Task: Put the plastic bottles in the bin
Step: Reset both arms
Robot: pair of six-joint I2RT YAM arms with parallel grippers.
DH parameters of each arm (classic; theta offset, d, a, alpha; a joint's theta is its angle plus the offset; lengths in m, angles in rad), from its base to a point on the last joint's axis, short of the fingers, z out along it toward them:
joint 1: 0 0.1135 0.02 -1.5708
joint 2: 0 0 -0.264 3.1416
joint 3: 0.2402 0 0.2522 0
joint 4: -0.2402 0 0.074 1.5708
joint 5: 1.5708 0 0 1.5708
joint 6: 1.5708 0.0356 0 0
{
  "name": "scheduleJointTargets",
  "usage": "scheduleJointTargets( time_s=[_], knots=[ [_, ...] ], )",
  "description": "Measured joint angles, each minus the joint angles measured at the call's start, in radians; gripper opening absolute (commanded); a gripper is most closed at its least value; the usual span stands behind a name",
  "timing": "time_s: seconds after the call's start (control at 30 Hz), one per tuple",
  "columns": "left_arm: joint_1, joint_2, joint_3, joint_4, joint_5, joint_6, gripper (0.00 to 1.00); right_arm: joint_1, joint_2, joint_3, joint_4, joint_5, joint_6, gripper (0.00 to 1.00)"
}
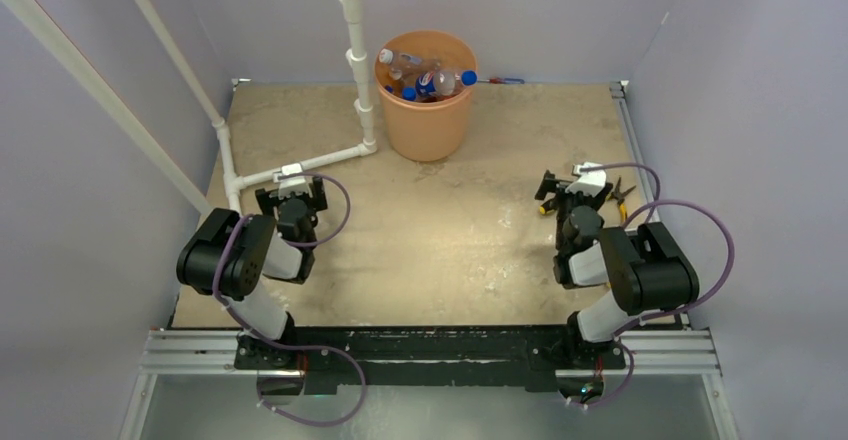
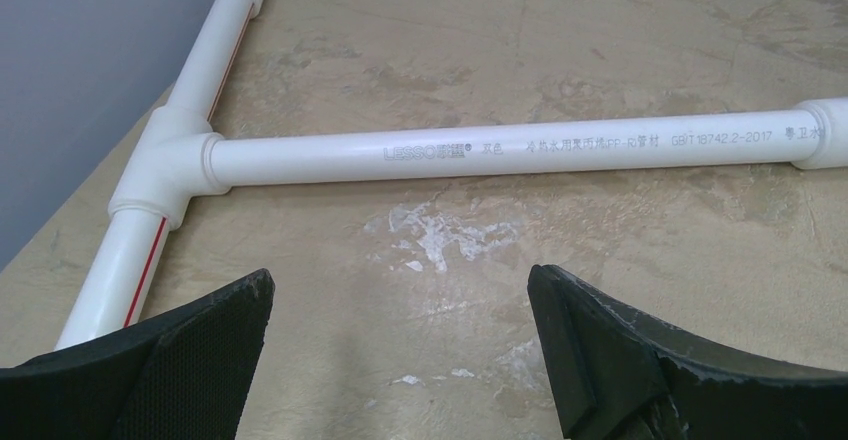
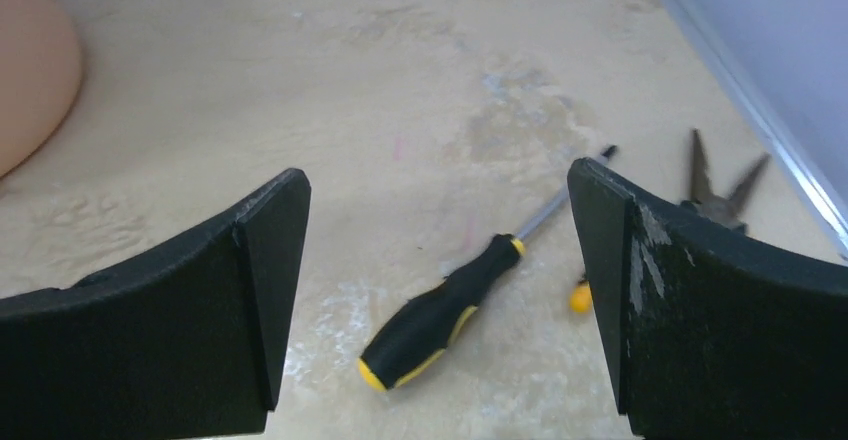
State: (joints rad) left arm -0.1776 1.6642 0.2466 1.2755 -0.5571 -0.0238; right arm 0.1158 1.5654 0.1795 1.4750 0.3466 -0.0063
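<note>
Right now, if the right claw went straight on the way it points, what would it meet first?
Hard to say; the open right claw shows by the black-and-yellow screwdriver lying on the table, but depth and the claw's tilt are unclear, so what it would meet first can't be told.

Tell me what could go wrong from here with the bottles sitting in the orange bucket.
The plastic bottles lie piled near the rim of the bin; a nudge might tip one out.
The open right pincer hangs by a screwdriver and could knock it.
The open left pincer faces the white pipe and might clip it.
</note>
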Motion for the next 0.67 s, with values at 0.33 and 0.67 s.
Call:
scheduleJointTargets(
  time_s=[0.33, 0.67],
  knots=[
    [0.040, 0.000, 0.003, -0.014, 0.042, -0.019, 0.99, -0.068, 0.003, 0.089, -0.039, -0.150, 0.018, 0.99],
    [0.040, 0.000, 0.004, -0.015, 0.053, -0.020, 0.99, -0.068, 0.003, 0.089, -0.038, -0.163, 0.019, 0.99]
  ],
)
